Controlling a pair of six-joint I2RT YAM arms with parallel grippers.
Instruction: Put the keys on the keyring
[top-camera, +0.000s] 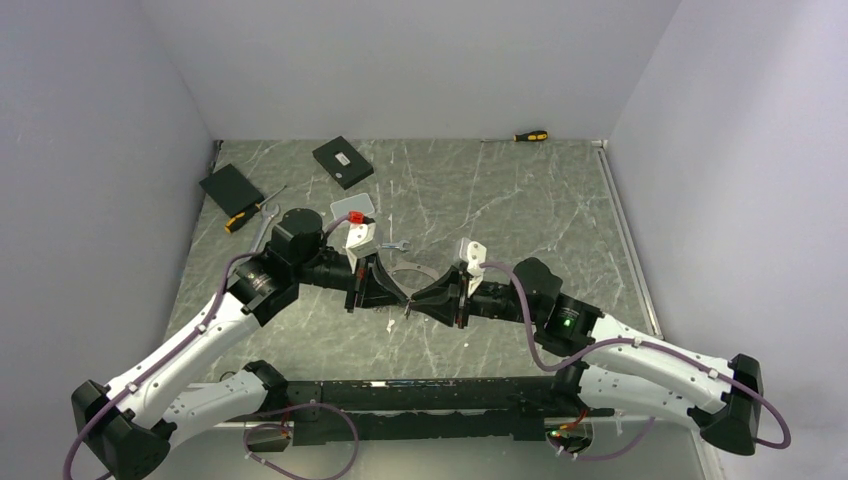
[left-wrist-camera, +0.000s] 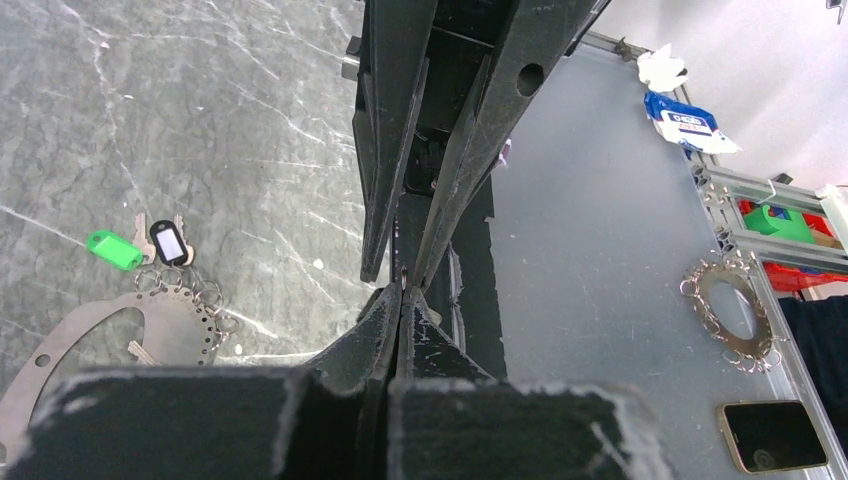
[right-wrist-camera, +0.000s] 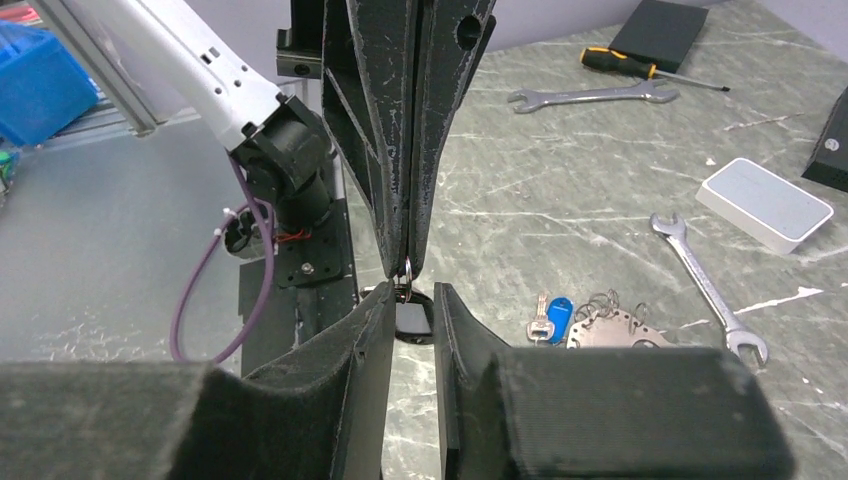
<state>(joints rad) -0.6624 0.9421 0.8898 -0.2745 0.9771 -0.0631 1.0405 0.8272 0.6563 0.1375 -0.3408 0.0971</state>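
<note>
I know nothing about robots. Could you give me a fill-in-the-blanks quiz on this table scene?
1. Beside the black tag lies a tag coloured ____.
2. Seen from the right wrist, the tag just left of the keyring is ____.
3. The left gripper has its jaws ____ on a key's small ring.
Missing words: green; blue; shut.

The keys (left-wrist-camera: 140, 228) and keyring (left-wrist-camera: 175, 325) are dull metal, green tag (left-wrist-camera: 113, 249) glossy plastic.
</note>
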